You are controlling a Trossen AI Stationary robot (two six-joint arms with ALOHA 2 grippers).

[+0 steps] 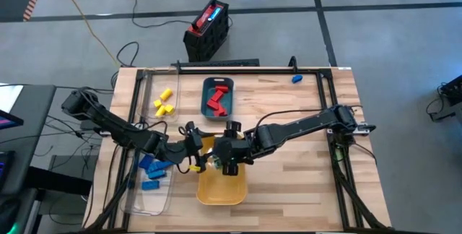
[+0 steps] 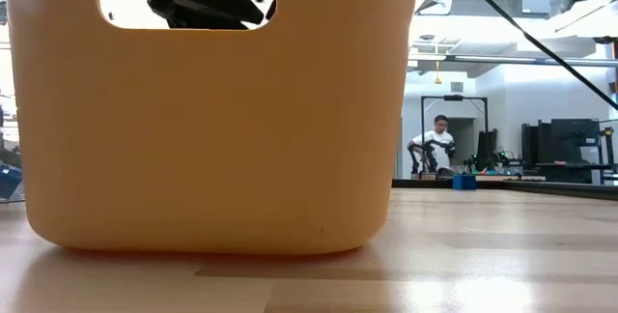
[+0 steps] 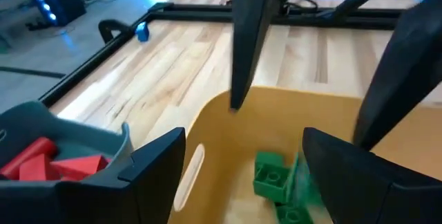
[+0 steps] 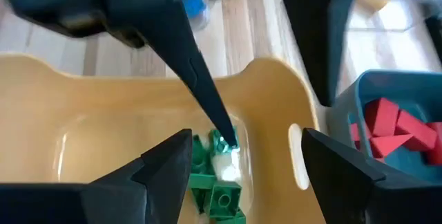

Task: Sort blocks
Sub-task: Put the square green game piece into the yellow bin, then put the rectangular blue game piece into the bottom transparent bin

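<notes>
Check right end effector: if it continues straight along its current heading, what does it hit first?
Likely the green blocks in the yellow tray, right between the open right end effector fingers; depth unclear.

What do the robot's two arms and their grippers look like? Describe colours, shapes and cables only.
Both arms are dark, almost black, built of slim jointed segments. The left arm and the right arm each carry black cables along their links. The left gripper and the right gripper each end in two flat, matte black, wedge-shaped fingers. A touch of yellow shows near the left wrist.

Robotics lab: framed workbench (image 1: 303, 111), floor cables (image 1: 94, 24).
</notes>
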